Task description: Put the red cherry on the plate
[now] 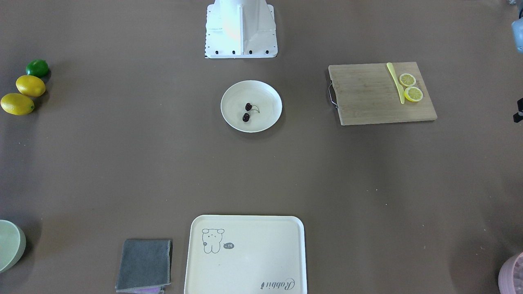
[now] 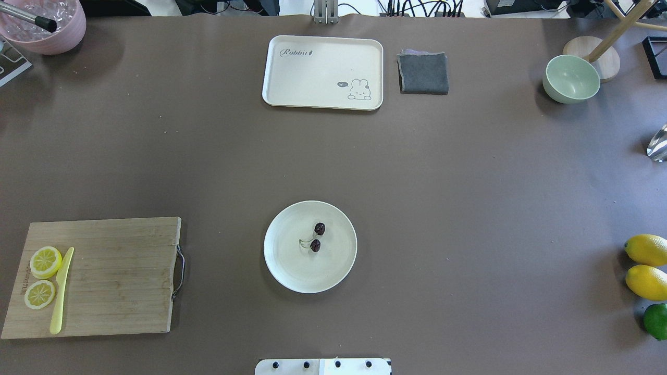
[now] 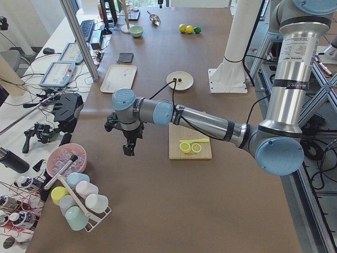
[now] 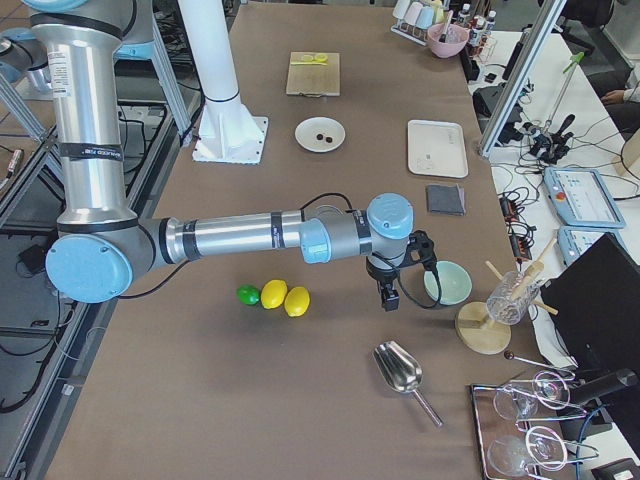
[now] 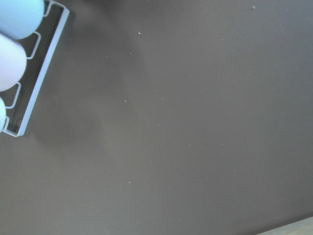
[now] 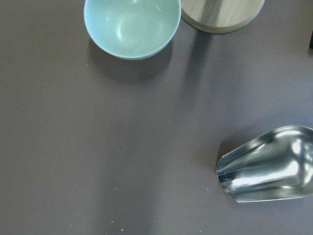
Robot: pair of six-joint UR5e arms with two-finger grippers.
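The red cherry (image 1: pixel 247 112) (image 2: pixel 317 237), two small dark fruits on one thin stem, lies inside the round cream plate (image 1: pixel 265 94) (image 2: pixel 292 265) at the table's middle, in front of the robot base. My left gripper (image 3: pixel 128 150) hangs above bare table past the cutting board, far from the plate. My right gripper (image 4: pixel 390 298) hovers near the other end, between the lemons and the green bowl. Both show only in the side views, and they are open. Neither wrist view shows fingers.
A cutting board (image 2: pixel 114 276) carries lemon slices and a yellow knife. A rabbit tray (image 2: pixel 323 73), grey cloth (image 2: pixel 423 73) and green bowl (image 2: pixel 571 78) line the far edge. Lemons (image 2: pixel 646 250), a metal scoop (image 6: pixel 266 164), a pink bowl (image 2: pixel 47 26) and a cup rack (image 5: pixel 29 73) sit at the ends.
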